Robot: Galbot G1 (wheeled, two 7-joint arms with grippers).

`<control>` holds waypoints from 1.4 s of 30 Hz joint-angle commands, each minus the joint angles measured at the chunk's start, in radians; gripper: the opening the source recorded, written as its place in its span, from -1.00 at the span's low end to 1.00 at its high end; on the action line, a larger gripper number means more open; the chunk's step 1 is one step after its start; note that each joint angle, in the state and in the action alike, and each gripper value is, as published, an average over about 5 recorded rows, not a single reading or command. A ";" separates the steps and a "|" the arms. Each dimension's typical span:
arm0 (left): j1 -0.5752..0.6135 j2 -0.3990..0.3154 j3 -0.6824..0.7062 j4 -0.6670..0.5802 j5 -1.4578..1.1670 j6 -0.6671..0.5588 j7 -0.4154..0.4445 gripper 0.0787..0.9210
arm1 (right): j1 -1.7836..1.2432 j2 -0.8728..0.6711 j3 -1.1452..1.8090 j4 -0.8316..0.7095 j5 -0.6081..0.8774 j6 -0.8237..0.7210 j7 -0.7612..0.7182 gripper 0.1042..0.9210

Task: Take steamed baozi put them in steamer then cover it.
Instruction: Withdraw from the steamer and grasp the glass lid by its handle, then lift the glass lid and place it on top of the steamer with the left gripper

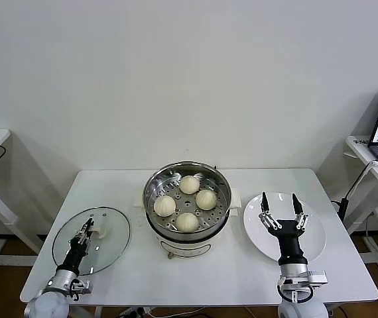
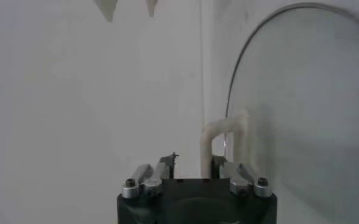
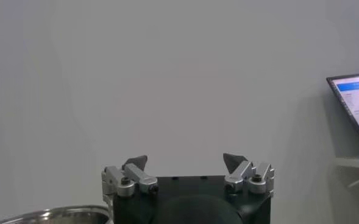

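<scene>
Four buns [image 1: 186, 203] are sitting inside the steamer [image 1: 187, 207] at the centre of the counter [image 1: 195, 275]. At lower left, the glass lid [image 1: 91, 240] is lying flat on the counter, and the left tool [image 1: 86, 234] is closing on its white handle [image 2: 223, 141]. At lower right, the right tool [image 1: 281, 212] is hovering, fingers spread, over the white plate [image 1: 315, 245].
</scene>
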 commanded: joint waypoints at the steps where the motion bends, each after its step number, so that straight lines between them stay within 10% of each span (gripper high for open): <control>1: 0.024 -0.002 -0.006 -0.087 -0.010 0.016 -0.006 -0.60 | 0.003 0.000 0.001 0.000 0.003 0.003 0.001 0.76; 10: 0.152 0.019 -0.048 -0.390 -0.095 0.146 0.030 -0.74 | 0.003 -0.001 0.001 0.016 0.004 -0.002 0.002 0.76; 22: 0.312 0.137 0.099 -0.837 -0.290 0.499 0.307 -0.74 | 0.001 -0.014 0.011 0.022 0.013 -0.015 0.001 0.76; 42: -0.113 0.243 0.766 -0.831 -0.185 0.897 0.483 -0.74 | 0.000 0.025 0.044 0.005 -0.001 -0.009 -0.001 0.76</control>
